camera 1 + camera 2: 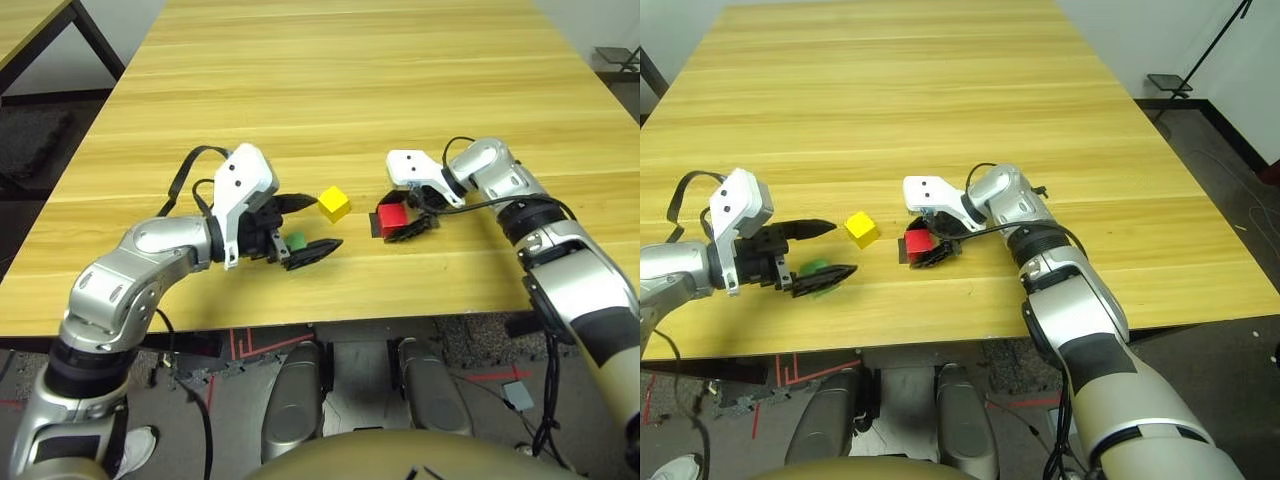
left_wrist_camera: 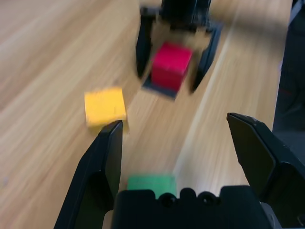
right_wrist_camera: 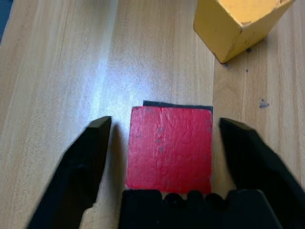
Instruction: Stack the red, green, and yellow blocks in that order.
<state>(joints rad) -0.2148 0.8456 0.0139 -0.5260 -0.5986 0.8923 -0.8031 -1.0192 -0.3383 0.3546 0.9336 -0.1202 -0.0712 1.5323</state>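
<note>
The red block (image 1: 392, 217) sits on a flat black patch (image 1: 374, 226) near the table's front edge. My right gripper (image 1: 393, 220) is open, one finger on each side of the red block with a small gap on each side in the right wrist view. The green block (image 1: 296, 241) lies on the table deep between the fingers of my open left gripper (image 1: 323, 222). The yellow block (image 1: 334, 203) stands free just beyond the left gripper's far fingertip, to the left of the red block. In the left wrist view the green block (image 2: 151, 182) is by the gripper's base.
The wooden table (image 1: 340, 90) stretches wide and bare behind the blocks. Its front edge (image 1: 330, 312) runs close below both grippers. Another table's corner (image 1: 40, 25) stands at the far left.
</note>
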